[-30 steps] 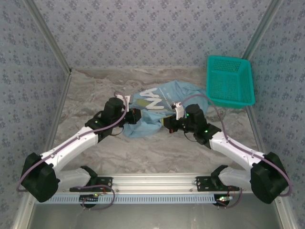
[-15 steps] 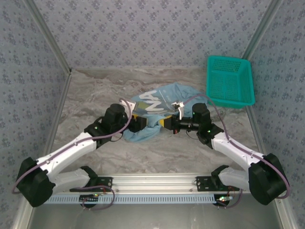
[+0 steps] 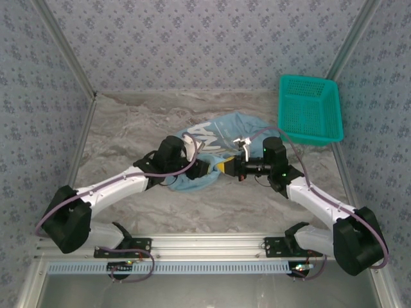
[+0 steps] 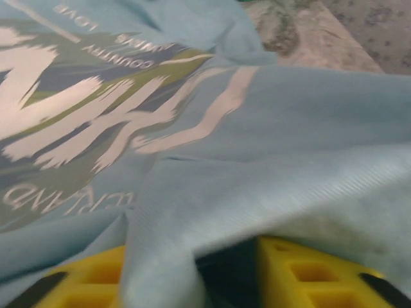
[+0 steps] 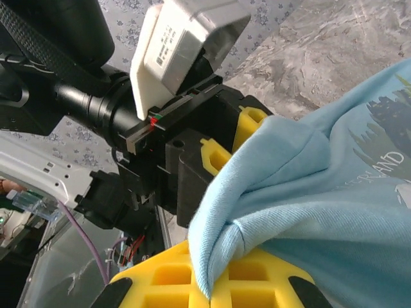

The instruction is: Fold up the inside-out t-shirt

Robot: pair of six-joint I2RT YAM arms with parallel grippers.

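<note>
Right fingers [image 5: 160,279] pinching crumpled light blue t-shirt [image 5: 334,192], white lettering visible

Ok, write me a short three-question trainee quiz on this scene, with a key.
1. Which side of the table is the basket on?
2. True or false: the shirt lies in the basket.
3. The right gripper is shut on: A) the shirt B) the basket C) nothing

Key: 1 the far right; 2 false; 3 A
</note>
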